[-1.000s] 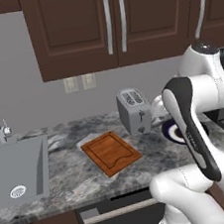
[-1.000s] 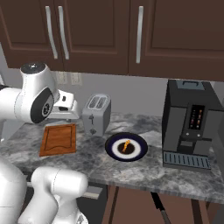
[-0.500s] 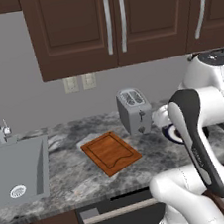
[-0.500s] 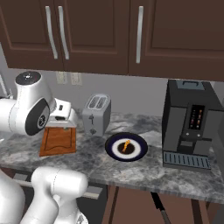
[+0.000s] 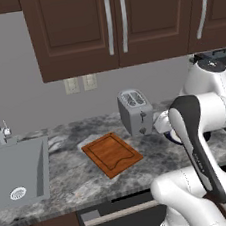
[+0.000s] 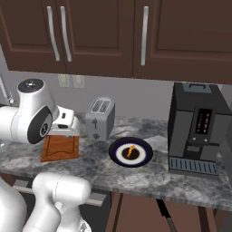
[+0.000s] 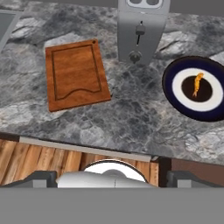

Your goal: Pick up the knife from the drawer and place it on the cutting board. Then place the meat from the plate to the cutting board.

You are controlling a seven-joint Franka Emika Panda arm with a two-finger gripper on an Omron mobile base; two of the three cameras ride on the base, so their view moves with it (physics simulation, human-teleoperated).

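Two task pieces sat unmoved, the meat (image 7: 198, 82) on its plate (image 7: 173, 72) and the cutting board (image 7: 76, 74) bare, because the released, empty pincer (image 7: 111, 175) hung high above the surface (image 7: 131, 118).

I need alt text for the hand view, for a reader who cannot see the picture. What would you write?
Looking down on a grey marble counter: an empty wooden cutting board on the left, a silver toaster at the top, and on the right a blue-rimmed plate holding a small orange piece of meat.

White arm raised, bent, fingers (image 7: 43, 178) spread wide
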